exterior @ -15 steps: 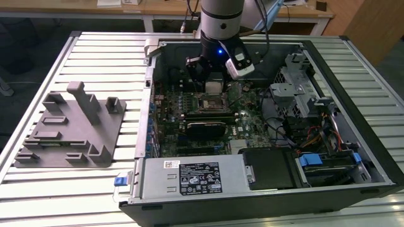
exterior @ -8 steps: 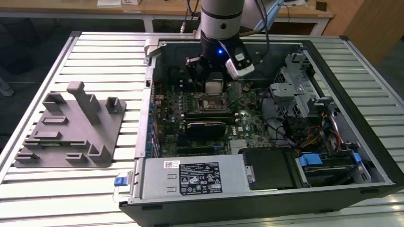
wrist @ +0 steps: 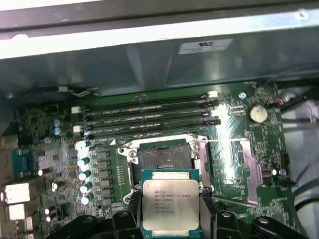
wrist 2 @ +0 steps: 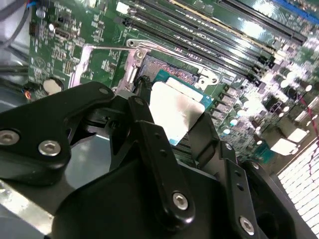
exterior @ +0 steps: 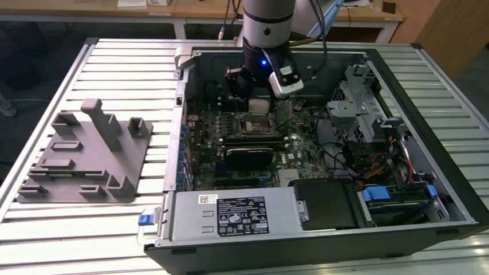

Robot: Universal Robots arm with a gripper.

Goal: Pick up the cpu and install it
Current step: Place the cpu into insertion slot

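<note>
The cpu [wrist: 171, 200], a small square chip with a silvery top plate and a pale rim, is pinched by two opposite edges between my black fingers [wrist: 208, 211]. My gripper [wrist: 171, 215] is shut on it. The chip hangs a little above the green motherboard, beside the open square socket [wrist: 164, 159] and partly overlapping its edge. In the second wrist view the cpu [wrist 2: 177, 107] glints between the fingers [wrist 2: 149, 134], with the socket [wrist 2: 164, 69] just beyond it. In the exterior view the gripper [exterior: 260, 109] reaches down into the open computer case over the socket [exterior: 252, 125].
The open computer case [exterior: 191, 114] lies on a slatted metal table, with drive cages and cables at the exterior view's right. Memory slots [wrist: 149, 117] run past the socket. A grey plastic tray with upright posts [exterior: 84, 154] stands at the exterior view's left.
</note>
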